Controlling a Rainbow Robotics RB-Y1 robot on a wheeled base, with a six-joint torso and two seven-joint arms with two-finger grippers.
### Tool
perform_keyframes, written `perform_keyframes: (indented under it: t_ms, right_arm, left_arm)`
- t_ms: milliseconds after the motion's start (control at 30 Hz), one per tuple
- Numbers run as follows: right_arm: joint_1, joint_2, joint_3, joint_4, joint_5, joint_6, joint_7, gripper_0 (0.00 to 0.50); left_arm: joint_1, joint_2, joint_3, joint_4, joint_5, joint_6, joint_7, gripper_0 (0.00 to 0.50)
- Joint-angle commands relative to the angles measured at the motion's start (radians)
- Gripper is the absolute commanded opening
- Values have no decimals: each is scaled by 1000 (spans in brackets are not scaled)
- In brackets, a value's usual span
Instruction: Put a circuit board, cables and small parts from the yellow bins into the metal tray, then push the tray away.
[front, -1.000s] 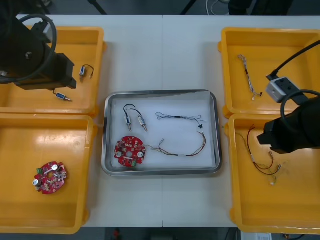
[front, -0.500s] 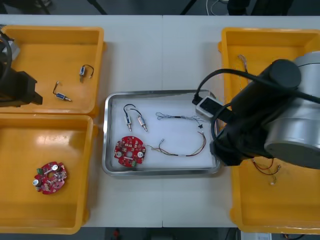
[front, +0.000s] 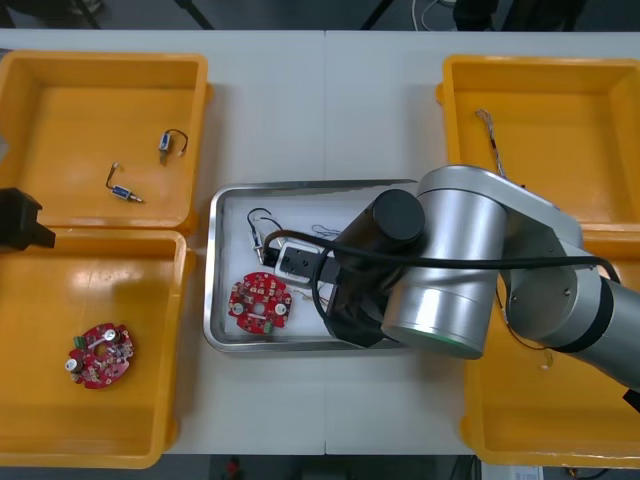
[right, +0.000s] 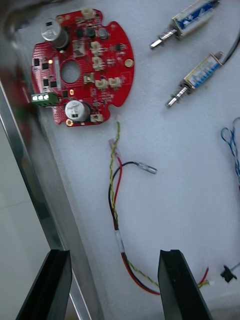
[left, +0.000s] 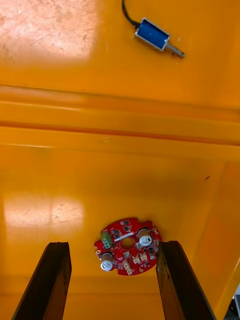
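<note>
The far left yellow bin (front: 60, 80) holds two small metal parts (front: 122, 192) with black leads. A round red circuit board (front: 100, 355) lies in the near left yellow bin (front: 50, 420). The left gripper (left: 112, 285) hangs over that near bin with its fingers wide apart and empty. The board lies on the bin floor beyond them, in line with the gap.

In the middle stands the metal tray (front: 216, 300), white inside. It holds a second circuit board (front: 259, 303) in its near left corner, two blue-bodied small parts (right: 200, 75), a red and yellow cable (right: 117, 220) and a twisted blue and white cable (right: 232, 145).

The right arm (front: 450, 260) reaches across the tray. The right gripper (right: 114, 285) hovers over it, spread wide and gripping nothing. One finger is over the tray's rim and the other over the white lining, with the red and yellow cable running between them.

The far right yellow bin (front: 580, 100) holds a thin cable (front: 495, 150). The arm partly hides the near right yellow bin (front: 560, 420).
</note>
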Motion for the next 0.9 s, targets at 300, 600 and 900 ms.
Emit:
perform_keyframes:
  t_ms: [300,600,900]
  right_arm:
    - [-79,58,214,56,73,-45,63,500]
    - [-79,77,305,74,146,-74,57,500]
    - [-80,104,338,133,186,-92,66,500]
  left_arm:
    - [154,48,150,-103,32,-15,-157,500]
    - [172,45,162,-118,40,-15,-166,500]
    - [172,45,161,-118,55,-15,-177,500]
